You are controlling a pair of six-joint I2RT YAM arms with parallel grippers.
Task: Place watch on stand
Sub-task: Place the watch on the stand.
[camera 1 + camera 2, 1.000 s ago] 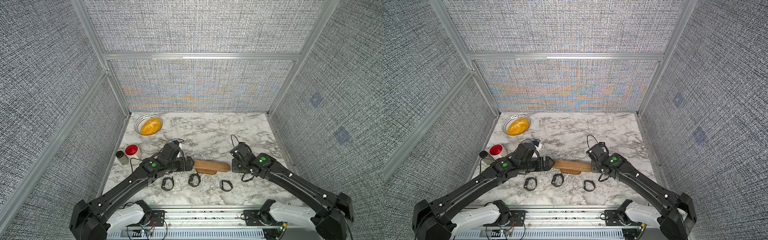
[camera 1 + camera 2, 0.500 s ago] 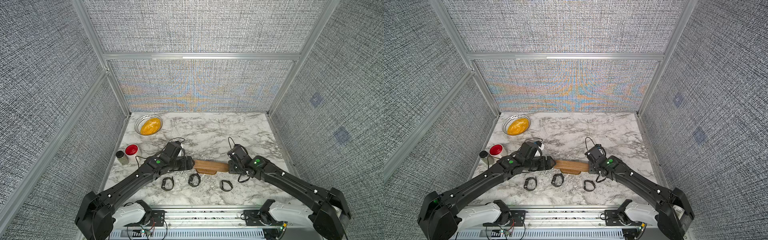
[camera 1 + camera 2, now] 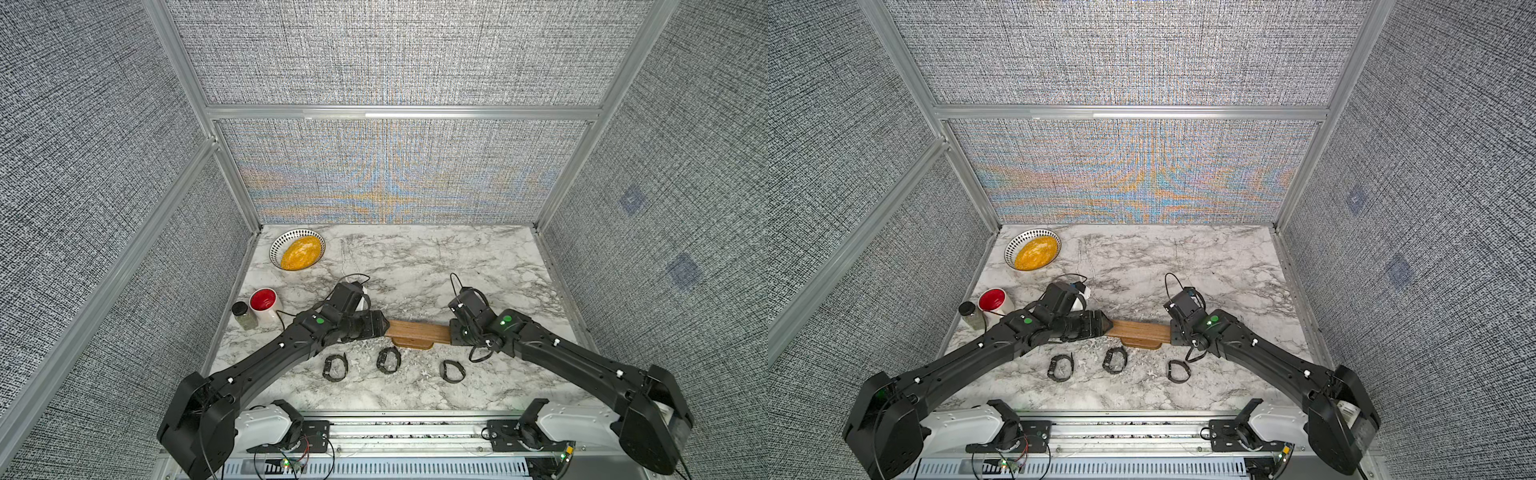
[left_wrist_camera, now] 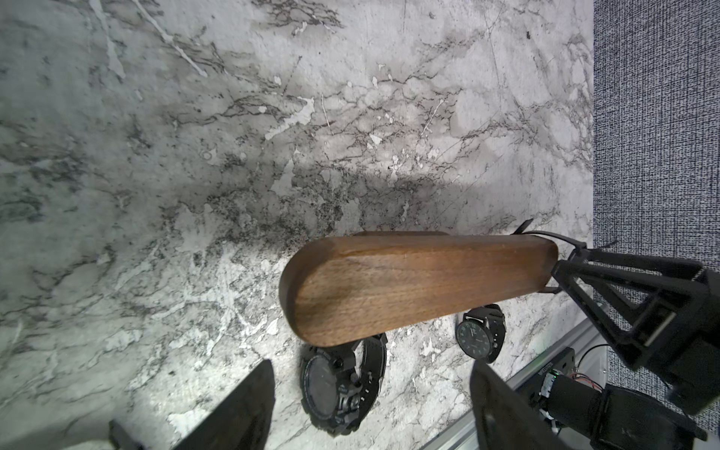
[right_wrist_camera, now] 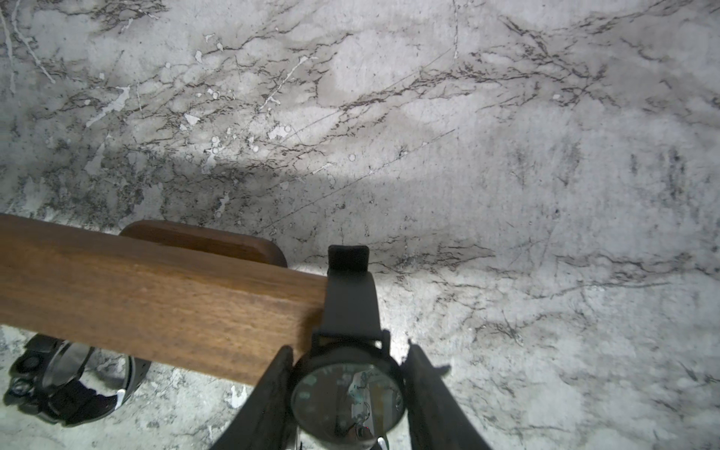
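Grey woven walls (image 3: 124,166) on an aluminium frame box in a white marble worktop (image 3: 415,257). In both top views the stand (image 3: 419,331) (image 3: 1140,331) sits crosswise just below the middle of it, a long brown bar on a shorter base. The left hand (image 3: 381,326) is at the bar's left end and the right hand (image 3: 454,332) at its right end. Below the stand lies a row of three loose watches (image 3: 388,359). Upper left there's a bowl (image 3: 275,249) of yellow stuff, with a red-lined mug (image 3: 269,315) and a small jar (image 3: 244,316) down the left edge. Over to the left wrist view: the left hand (image 4: 369,370) is spread wide with nothing gripped, its two dark fingers (image 4: 241,409) at the bottom of the frame, short of the bar's rounded near end. A chunky watch (image 4: 343,389) lies on the marble, partly tucked under that end, and a green-dialled watch (image 4: 481,337) sits further right. Right wrist view now: the right hand (image 5: 349,350) is clamped on the watch (image 5: 348,393), pinching its round case from both sides, lower centre of frame. The strap (image 5: 350,296) lies up across the bar's very end. Whether the strap rings the bar, can't tell.
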